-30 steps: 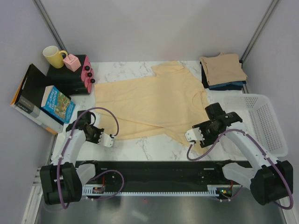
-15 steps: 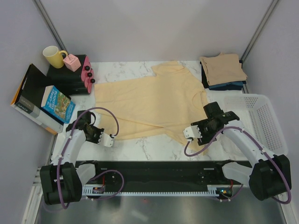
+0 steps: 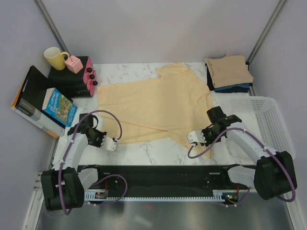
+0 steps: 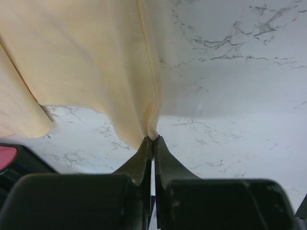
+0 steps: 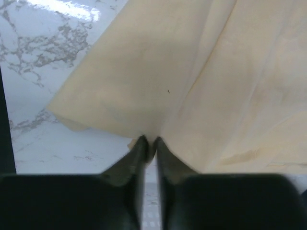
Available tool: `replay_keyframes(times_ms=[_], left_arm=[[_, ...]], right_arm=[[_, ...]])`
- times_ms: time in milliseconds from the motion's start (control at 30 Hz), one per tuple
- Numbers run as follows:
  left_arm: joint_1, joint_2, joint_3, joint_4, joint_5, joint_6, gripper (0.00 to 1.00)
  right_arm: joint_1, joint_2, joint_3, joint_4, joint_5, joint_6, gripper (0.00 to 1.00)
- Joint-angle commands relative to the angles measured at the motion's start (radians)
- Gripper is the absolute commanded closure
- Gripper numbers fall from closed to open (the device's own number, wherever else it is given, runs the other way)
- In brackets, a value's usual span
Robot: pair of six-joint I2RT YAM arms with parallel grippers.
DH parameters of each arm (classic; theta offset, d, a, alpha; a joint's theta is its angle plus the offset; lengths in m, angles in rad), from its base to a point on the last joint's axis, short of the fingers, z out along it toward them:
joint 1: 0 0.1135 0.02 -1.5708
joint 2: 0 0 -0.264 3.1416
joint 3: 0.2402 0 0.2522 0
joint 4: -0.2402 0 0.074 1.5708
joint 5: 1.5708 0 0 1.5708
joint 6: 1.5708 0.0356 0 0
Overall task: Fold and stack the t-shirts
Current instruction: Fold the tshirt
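Right now the left gripper point(image 4: 152, 140) is pinched tight on the near edge of the pale yellow t-shirt point(image 3: 153, 98). A thin ridge of cloth rises straight out from between its closed fingertips. The right gripper point(image 5: 148, 140) is clamped the same way on the shirt's near right corner, which looks like the near sleeve, with the fabric fanning away from its tips. Between them the two grippers hold the whole near side of the garment.

Outward from the grips, the shirt lies spread open on the marble table point(image 3: 148, 152). It lies sideways, its hem toward the left and its neck toward the right, and no fold shows in it yet. At the far right corner sits a neat pile of folded shirts. A tan t-shirt point(image 3: 229, 69) is on top, and a navy t-shirt point(image 3: 235, 88) and a black one show at the edges beneath it. The white mesh basket point(image 3: 276, 143) stands just beside the right arm.

As I judge it, the task is well along. The pile is done, and the yellow shirt is only at the start of its first fold. It has yet to be folded small and carried over onto the pile. Whether any further shirts wait, the views do not show.
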Motion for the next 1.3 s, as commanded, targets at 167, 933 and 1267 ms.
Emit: replay_keyframes(times_ms=[167, 933, 1267], left_arm=[[0.000, -0.053, 0.033, -0.018, 0.043, -0.004, 0.98], [0.000, -0.242, 0.301, -0.624, 0.100, 0.076, 0.98], [0.002, -0.208, 0.418, -0.733, 0.083, 0.098, 0.98]], right_arm=[[0.005, -0.088, 0.121, -0.046, 0.068, 0.019, 1.00], [0.007, -0.198, 0.342, -0.187, 0.128, -0.033, 1.00], [0.005, -0.132, 0.397, -0.089, 0.145, -0.030, 1.00]])
